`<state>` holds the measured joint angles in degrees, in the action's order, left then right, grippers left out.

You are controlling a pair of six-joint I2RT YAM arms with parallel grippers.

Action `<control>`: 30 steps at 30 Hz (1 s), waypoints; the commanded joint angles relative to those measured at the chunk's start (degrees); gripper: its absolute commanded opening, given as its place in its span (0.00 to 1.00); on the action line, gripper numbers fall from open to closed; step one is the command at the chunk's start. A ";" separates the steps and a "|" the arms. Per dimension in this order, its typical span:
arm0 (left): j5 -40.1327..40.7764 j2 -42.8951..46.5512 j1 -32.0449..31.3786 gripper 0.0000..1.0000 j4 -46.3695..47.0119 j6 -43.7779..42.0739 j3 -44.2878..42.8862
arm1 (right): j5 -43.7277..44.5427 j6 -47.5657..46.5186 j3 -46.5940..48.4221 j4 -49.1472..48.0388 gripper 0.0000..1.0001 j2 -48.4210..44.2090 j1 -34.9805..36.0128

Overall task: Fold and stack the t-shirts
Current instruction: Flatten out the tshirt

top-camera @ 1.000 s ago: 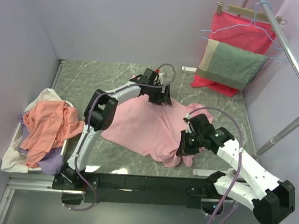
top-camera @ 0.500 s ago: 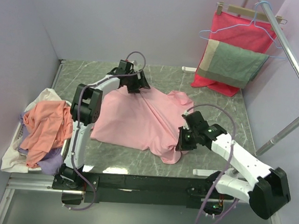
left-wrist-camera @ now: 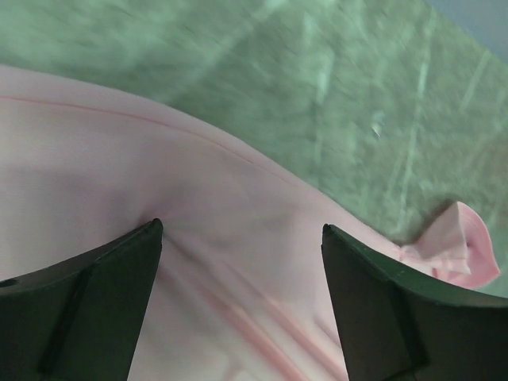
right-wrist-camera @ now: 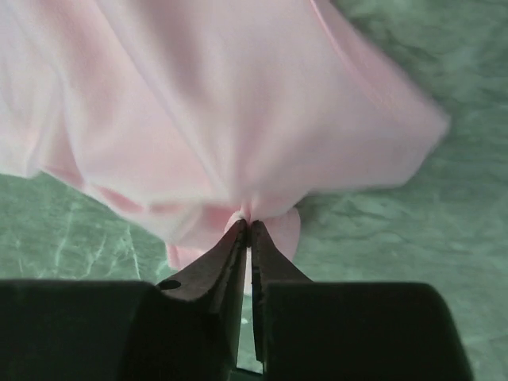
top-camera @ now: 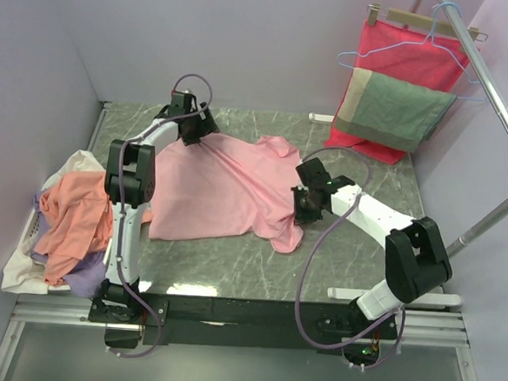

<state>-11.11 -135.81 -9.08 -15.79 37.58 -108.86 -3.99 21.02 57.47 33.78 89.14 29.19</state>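
Across the marble table (top-camera: 231,272), the right gripper (right-wrist-camera: 246,228) is pinching a thin pink t-shirt (top-camera: 223,193) fold, liable to slip under pull, while the far-left left gripper (left-wrist-camera: 238,230) is gaping empty.

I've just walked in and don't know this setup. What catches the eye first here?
A pink t-shirt sprawls across the green marble table, the right gripper pinching its bunched edge, the left gripper open over its far corner. A salmon-orange shirt pile sits at the left edge.

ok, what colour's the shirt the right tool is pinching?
The t-shirt is plain light pink, no pattern; the right wrist view shows it best.
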 commanded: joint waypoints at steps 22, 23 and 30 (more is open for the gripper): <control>2.86 4.76 0.38 0.88 -0.29 -4.36 0.74 | 11.01 9.40 -4.05 8.45 1.00 -25.61 2.19; 2.77 7.11 0.29 0.88 0.40 -4.01 1.88 | 12.59 8.87 -2.47 6.15 1.00 -24.55 1.84; -1.45 17.85 -1.55 0.88 4.63 -2.25 14.53 | 4.18 0.70 12.54 -10.57 1.00 -4.18 -6.42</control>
<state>-9.17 -127.07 -8.88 -14.48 34.85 -97.97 4.27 26.65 61.67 35.27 74.74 27.05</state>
